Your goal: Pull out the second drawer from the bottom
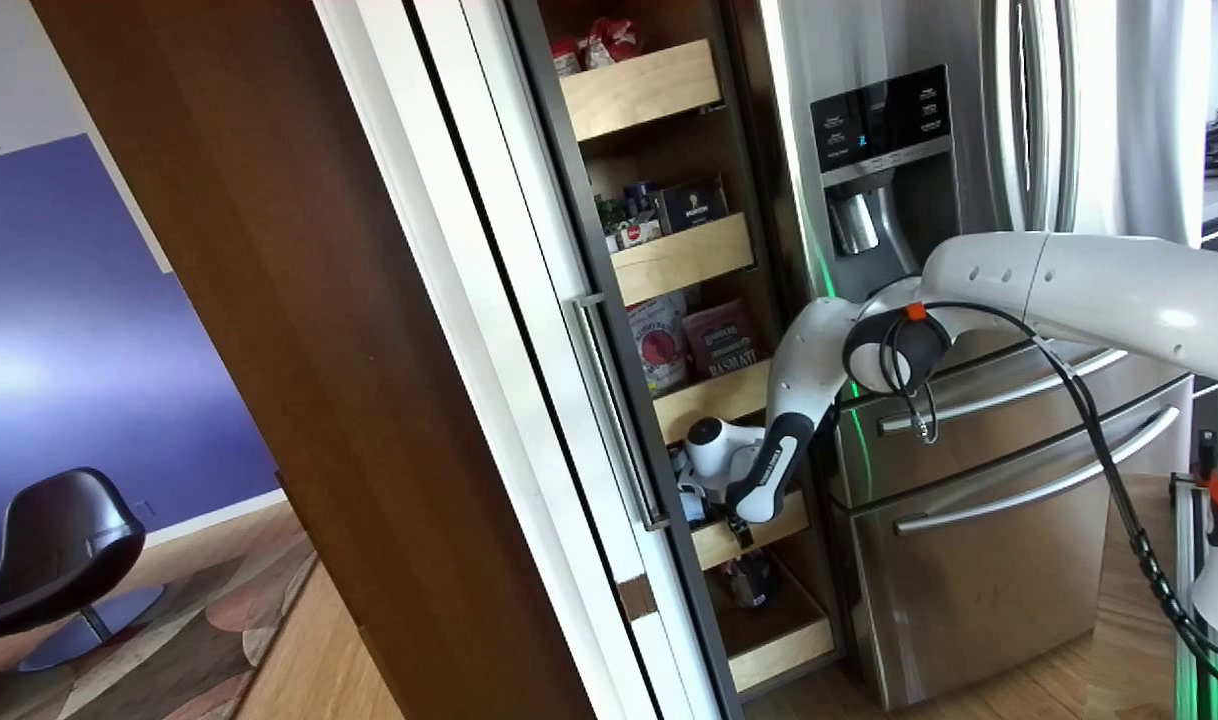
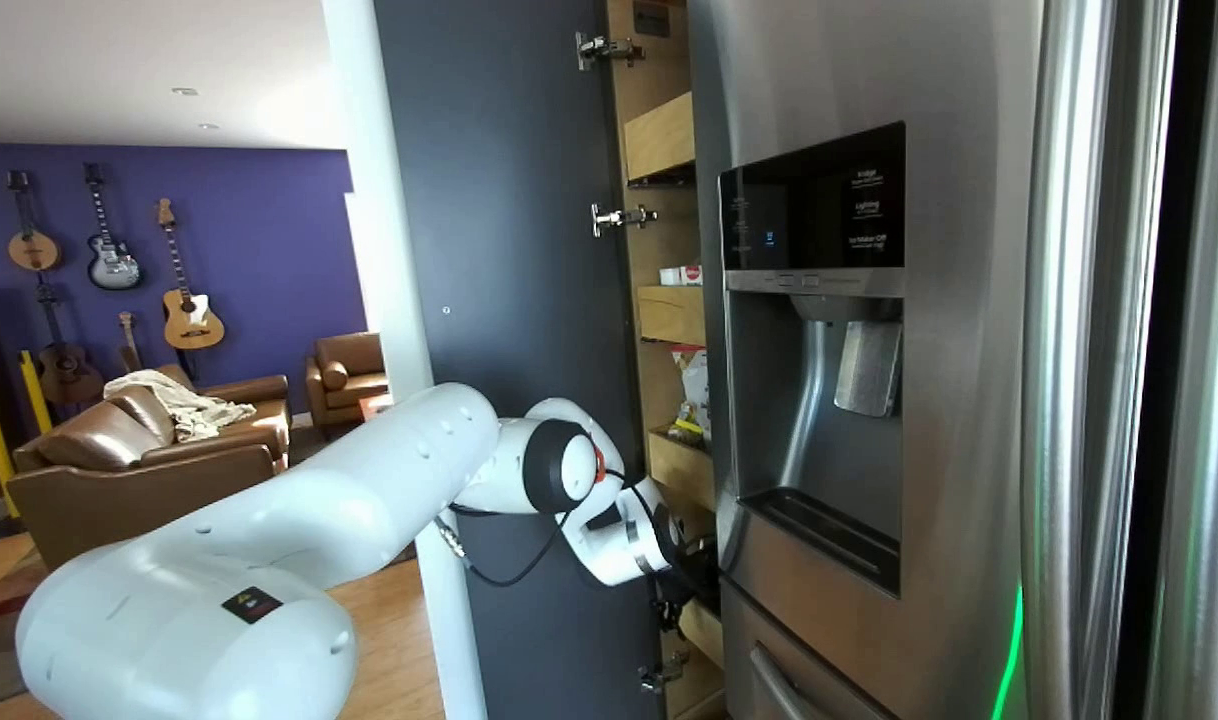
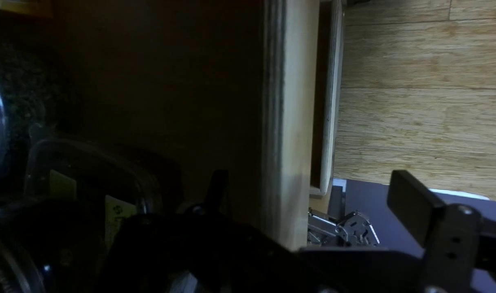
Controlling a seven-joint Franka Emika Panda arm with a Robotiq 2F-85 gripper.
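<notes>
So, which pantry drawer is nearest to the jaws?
The second drawer from the bottom: in the wrist view, its front appears between the open jaws; the other drawers sit above or below.

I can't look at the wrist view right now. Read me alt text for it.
An open pincer has one finger on each side of a wooden drawer front, with gaps showing. Shadowed containers show at left, behind that front; at right, a lower drawer's edge shows beside the wood floor, with a metal hinge lower in the picture.
</notes>
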